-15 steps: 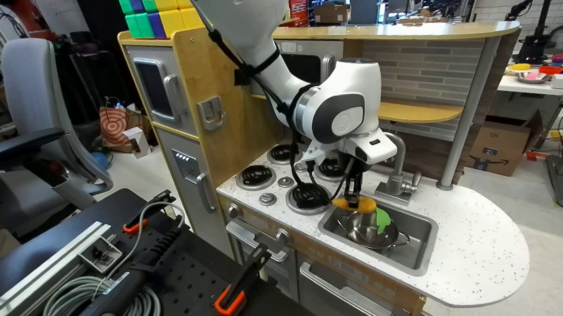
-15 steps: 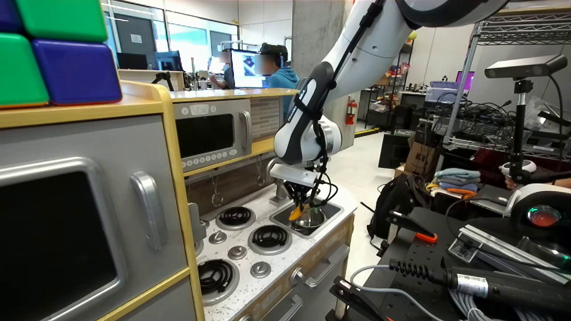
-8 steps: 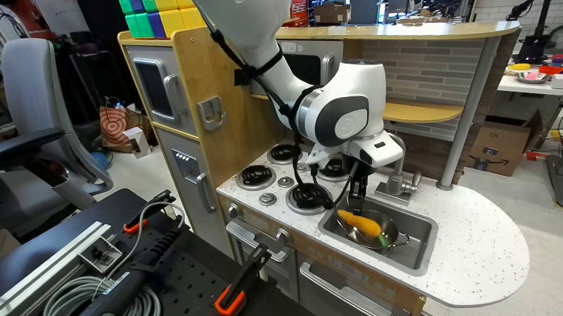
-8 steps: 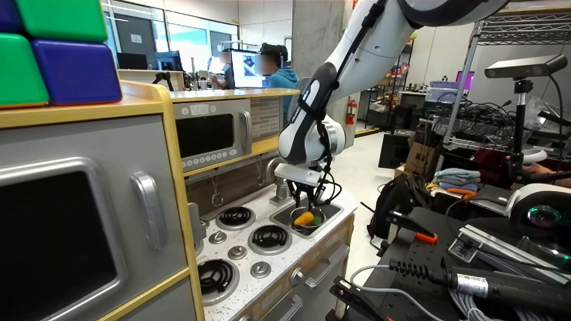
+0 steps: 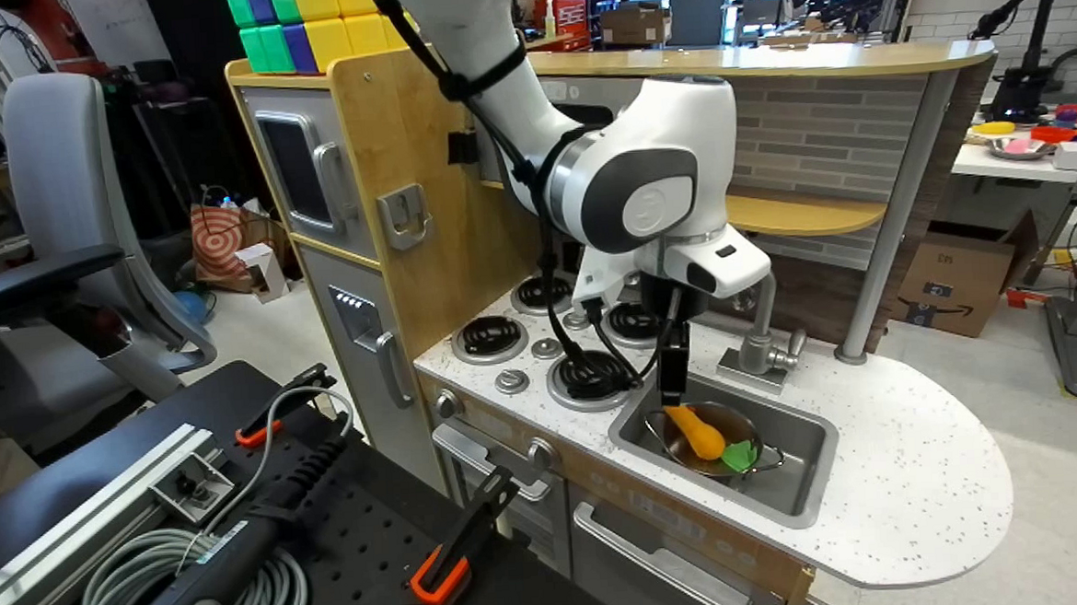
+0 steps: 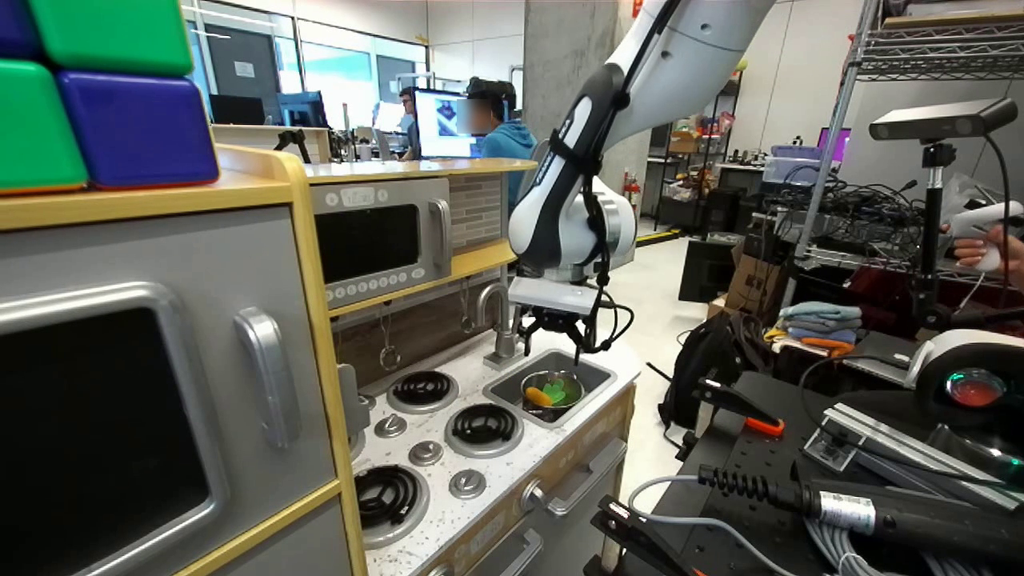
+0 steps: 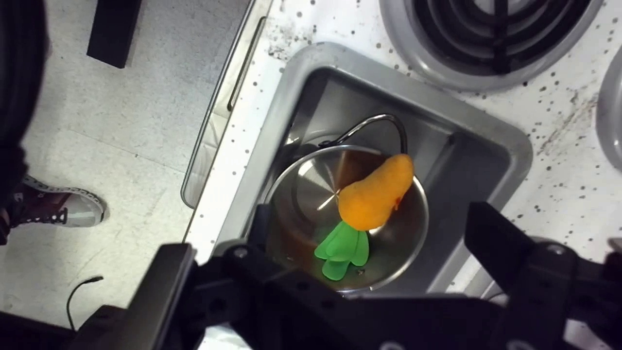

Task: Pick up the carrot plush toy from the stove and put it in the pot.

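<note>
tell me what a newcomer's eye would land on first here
Probably the bright orange carrot plush toy with its green leafy end, lying in the shiny pot in the sink. Next comes the white robot arm above it, black fingers spread apart. In both exterior views, colourful blocks also stand out on top of the wooden cabinet.

Hangs in an exterior view with black jaws spread apart, above and clear of an orange plush carrot (image 6: 538, 397) with green leaves (image 6: 554, 391), lying inside a shiny steel pot (image 6: 574, 390). Nested within a grey sink (image 6: 594, 374), backed by a curved tap (image 6: 505, 340) and neighbored by a white stove (image 6: 422, 426) with black burners (image 6: 483, 424), with a grey microwave (image 6: 376, 240) higher up.
</note>
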`<state>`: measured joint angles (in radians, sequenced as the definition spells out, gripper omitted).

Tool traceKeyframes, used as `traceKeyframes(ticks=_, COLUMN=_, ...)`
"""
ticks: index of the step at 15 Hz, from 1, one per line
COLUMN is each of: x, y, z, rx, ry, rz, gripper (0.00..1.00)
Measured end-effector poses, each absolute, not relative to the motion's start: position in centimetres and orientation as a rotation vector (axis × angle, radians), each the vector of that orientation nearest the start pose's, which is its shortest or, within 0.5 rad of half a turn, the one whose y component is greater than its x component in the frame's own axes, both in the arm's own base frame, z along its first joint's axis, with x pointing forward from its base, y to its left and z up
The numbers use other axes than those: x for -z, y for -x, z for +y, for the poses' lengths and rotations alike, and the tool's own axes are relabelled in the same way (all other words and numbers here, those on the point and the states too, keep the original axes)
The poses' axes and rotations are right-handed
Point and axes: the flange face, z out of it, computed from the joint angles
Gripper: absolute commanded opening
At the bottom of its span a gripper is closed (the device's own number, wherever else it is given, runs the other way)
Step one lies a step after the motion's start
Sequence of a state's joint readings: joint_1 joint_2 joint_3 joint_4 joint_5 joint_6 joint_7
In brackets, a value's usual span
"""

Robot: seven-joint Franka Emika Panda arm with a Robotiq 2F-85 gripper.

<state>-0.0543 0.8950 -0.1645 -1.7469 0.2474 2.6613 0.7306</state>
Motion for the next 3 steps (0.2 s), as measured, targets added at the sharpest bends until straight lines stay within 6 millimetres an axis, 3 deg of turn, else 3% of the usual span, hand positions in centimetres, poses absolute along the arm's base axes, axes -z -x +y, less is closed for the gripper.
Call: traceKeyframes(ticks=3, x=-10.5, y=-61.2, z=-14.1, rx=0.026, ry=2.710, rz=1.559, gripper=1.00)
